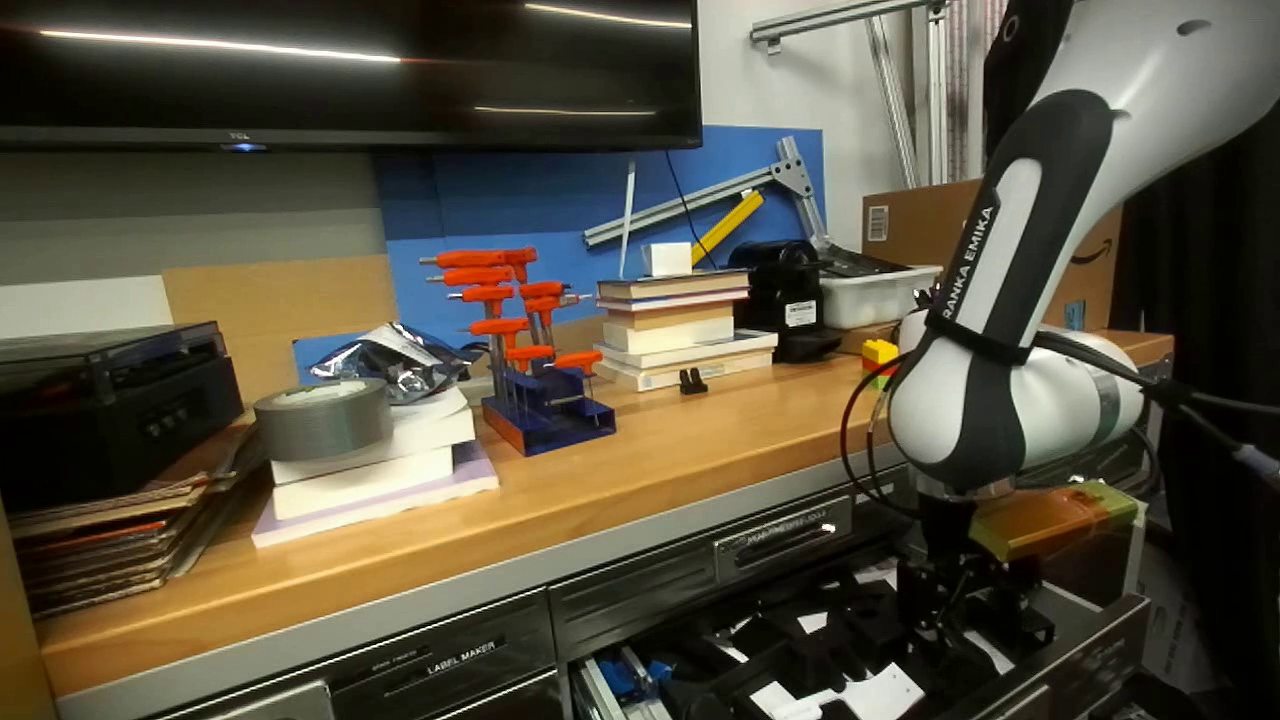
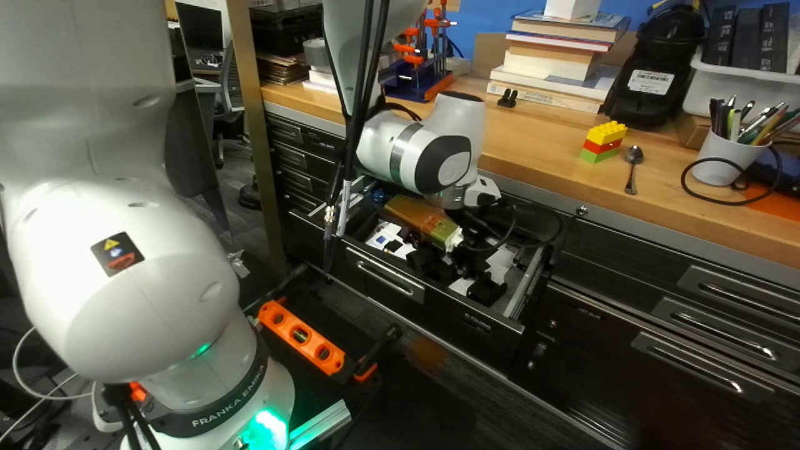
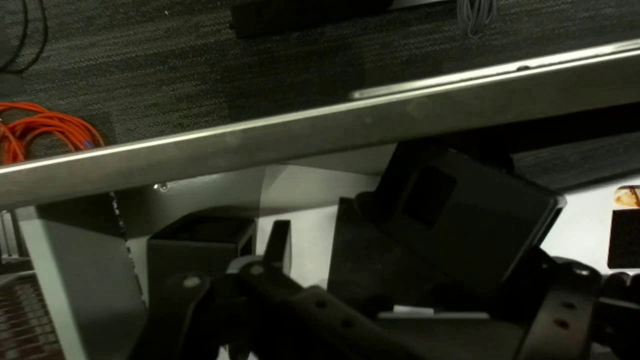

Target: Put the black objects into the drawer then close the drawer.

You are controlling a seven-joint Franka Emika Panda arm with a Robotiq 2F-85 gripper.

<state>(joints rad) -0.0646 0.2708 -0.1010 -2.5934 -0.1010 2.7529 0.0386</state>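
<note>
Drawer [image 2: 450, 312], dark grey; objects inside [image 2: 487, 289], black; sheets [image 1: 885, 693] among them, white; worktop [image 2: 537, 148], honey-brown; small two-pronged piece [image 1: 692, 382] upon it, likewise black; toy bricks [image 2: 603, 145], banded yellow, red and green from top down; tool grips [image 1: 497, 326], orange-red; their stand [image 1: 577, 427], dark blue; wall panel [image 1: 520, 200], bright blue; robot arm [image 1: 1180, 90], white with black panels [image 1: 1080, 120] lettered in white; carpet [image 3: 175, 75], flecked grey; coiled cable [image 3: 55, 122], orange.

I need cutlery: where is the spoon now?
In an exterior view, the spoon lies on the worktop, right of the toy bricks, left of the pen cup.
</note>
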